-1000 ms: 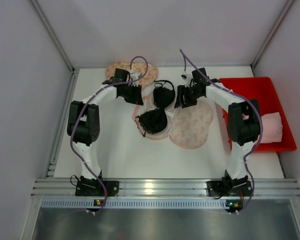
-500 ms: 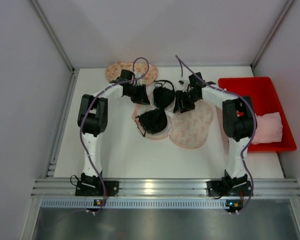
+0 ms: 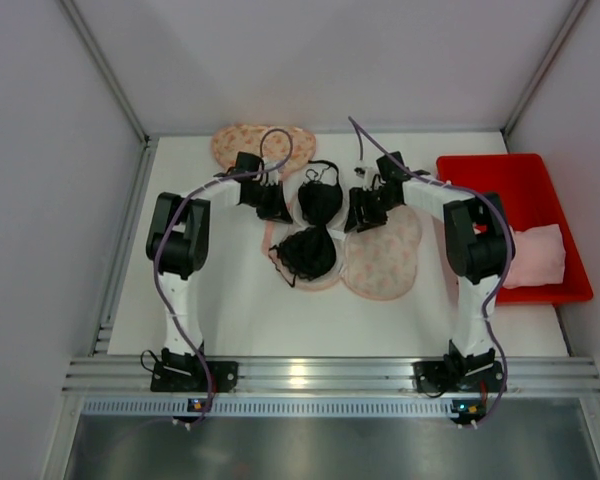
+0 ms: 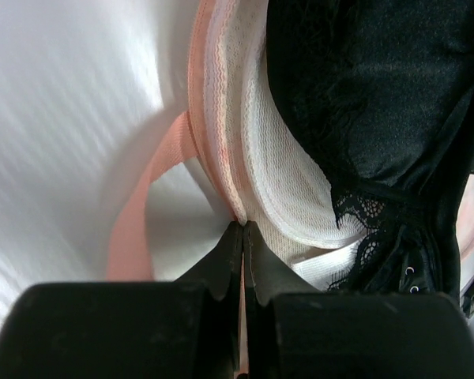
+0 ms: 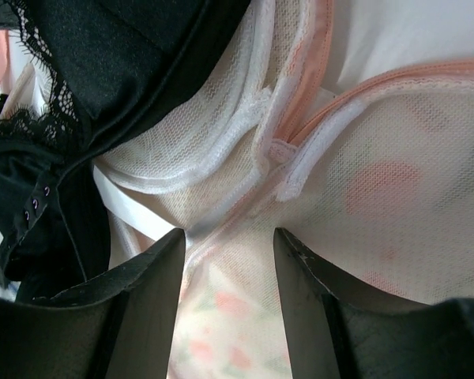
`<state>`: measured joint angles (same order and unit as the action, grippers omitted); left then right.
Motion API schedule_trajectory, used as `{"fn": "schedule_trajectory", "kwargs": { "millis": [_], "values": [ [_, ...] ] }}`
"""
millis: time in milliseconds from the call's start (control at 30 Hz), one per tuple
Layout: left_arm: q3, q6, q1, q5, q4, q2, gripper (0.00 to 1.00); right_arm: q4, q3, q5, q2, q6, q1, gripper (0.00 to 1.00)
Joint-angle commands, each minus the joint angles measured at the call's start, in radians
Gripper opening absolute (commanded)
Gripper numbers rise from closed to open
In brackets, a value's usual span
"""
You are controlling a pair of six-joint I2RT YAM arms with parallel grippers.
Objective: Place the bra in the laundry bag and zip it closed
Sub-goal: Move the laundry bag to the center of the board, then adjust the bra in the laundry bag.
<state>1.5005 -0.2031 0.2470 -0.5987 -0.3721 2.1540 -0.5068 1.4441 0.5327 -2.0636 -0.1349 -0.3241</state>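
Bra sat in the open laundry bag on the desk, flap at 3 o'clock. My left end effector pinched the bag's rim; the right end effector hovered spread over mesh. I feared lace overhanging the rim could jam the zip.

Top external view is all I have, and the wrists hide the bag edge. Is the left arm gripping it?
Observer: Yes. The left fingers are shut on the laundry bag at its pink rim.
Operator: And the right arm?
Observer: The right fingers are open, straddling white mesh, pinching nothing.
Operator: Any bra fabric between them?
Observer: No. The bra has its black lace beside one finger, outside the gap.
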Motion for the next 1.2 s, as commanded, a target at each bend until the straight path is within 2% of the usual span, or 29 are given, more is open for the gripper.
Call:
{"fn": "schedule_trajectory", "kwargs": {
  "millis": [0, 100, 133, 200, 233, 267, 333, 433, 467, 500, 567, 633, 767, 833, 867, 1167],
  "values": [
    [-0.097, 0.030, -0.012, -0.009, -0.002, -0.109, 0.00, 0.024, -0.100, 0.027, 0.040, 0.001, -0.049, 0.50],
    [-0.169, 0.039, -0.015, -0.021, -0.002, -0.167, 0.00, 0.036, -0.158, 0.053, 0.071, -0.003, -0.067, 0.50],
    [-0.184, 0.044, -0.015, -0.019, -0.007, -0.198, 0.03, 0.040, -0.172, 0.059, 0.083, -0.005, -0.070, 0.49],
    [-0.212, 0.065, -0.017, -0.010, -0.016, -0.241, 0.11, 0.042, -0.200, 0.076, 0.117, -0.006, -0.081, 0.50],
    [-0.215, 0.074, -0.017, -0.006, -0.024, -0.255, 0.19, 0.037, -0.202, 0.085, 0.128, -0.003, -0.084, 0.50],
    [-0.214, 0.085, -0.017, -0.001, -0.040, -0.269, 0.24, 0.012, -0.197, 0.087, 0.146, 0.000, -0.084, 0.51],
    [-0.204, 0.119, -0.017, 0.013, -0.056, -0.315, 0.33, -0.015, -0.153, 0.085, 0.167, 0.027, -0.078, 0.53],
    [-0.177, 0.156, -0.017, 0.030, -0.079, -0.371, 0.40, -0.029, -0.068, 0.099, 0.212, 0.044, -0.043, 0.56],
    [-0.174, 0.163, -0.017, 0.036, -0.080, -0.385, 0.46, -0.032, -0.041, 0.098, 0.218, 0.041, -0.015, 0.58],
    [-0.171, 0.177, -0.017, 0.037, -0.079, -0.410, 0.47, -0.041, 0.026, 0.087, 0.214, 0.044, -0.001, 0.60],
    [-0.155, 0.189, -0.017, 0.048, -0.079, -0.428, 0.47, -0.064, 0.160, 0.049, 0.168, 0.075, 0.019, 0.64],
    [-0.137, 0.194, -0.017, 0.054, -0.079, -0.445, 0.48, -0.107, 0.316, 0.004, 0.079, 0.107, 0.016, 0.65],
    [-0.094, 0.234, -0.020, 0.069, -0.083, -0.474, 0.48, -0.167, 0.568, -0.069, -0.094, 0.161, 0.011, 0.59],
    [-0.071, 0.228, -0.032, 0.056, -0.091, -0.488, 0.54, -0.142, 0.610, -0.123, -0.153, 0.196, -0.001, 0.59],
    [-0.069, 0.214, -0.054, 0.031, -0.091, -0.503, 0.65, -0.131, 0.636, -0.132, -0.167, 0.208, -0.006, 0.59],
    [-0.140, 0.137, -0.144, -0.056, -0.091, -0.557, 0.70, 0.081, 0.670, -0.224, -0.283, 0.235, -0.069, 0.61]
  ]
}}
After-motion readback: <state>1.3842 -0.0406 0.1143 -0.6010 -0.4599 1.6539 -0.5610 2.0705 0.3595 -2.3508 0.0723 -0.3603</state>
